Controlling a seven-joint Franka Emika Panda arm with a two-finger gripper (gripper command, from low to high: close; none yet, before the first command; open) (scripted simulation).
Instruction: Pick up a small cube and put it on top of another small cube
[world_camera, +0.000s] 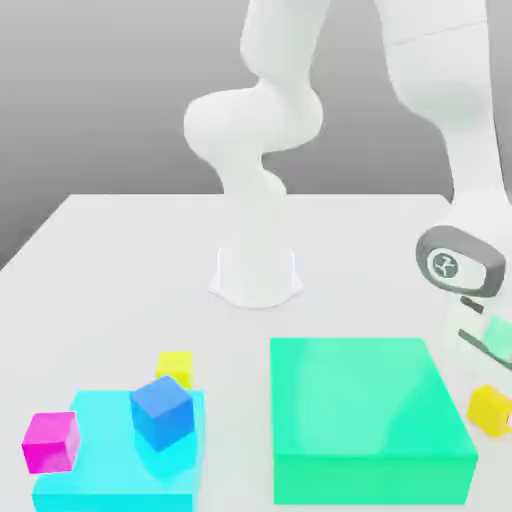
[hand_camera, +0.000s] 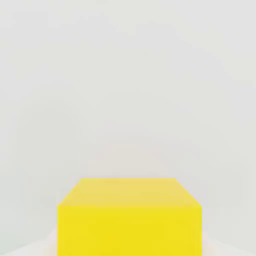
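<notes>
In the exterior view, the white arm (world_camera: 455, 120) reaches down at the view's right edge, and its hand (world_camera: 470, 300) hangs low over the white table (world_camera: 120, 260). Whether its fingers are spread or closed cannot be told. A yellow cube (world_camera: 490, 409) sits on the table just below the hand, beside the right edge of a large green block (world_camera: 365, 415). A pale green translucent shape (world_camera: 497, 338) lies close by the hand, above that cube. On the view's left, a flat cyan block (world_camera: 110, 470) lies on the table with a blue cube (world_camera: 161, 411) resting on top of it. A magenta cube (world_camera: 50, 442) stands on the cyan block's left edge, and a second small yellow cube (world_camera: 174, 366) sits just behind the cyan block. The arm's round base (world_camera: 256, 275) stands near the middle of the table.

In the hand view, the yellow cube (hand_camera: 129, 217) sits close before the camera on the white table (hand_camera: 128, 90), its top face and one side face showing.
</notes>
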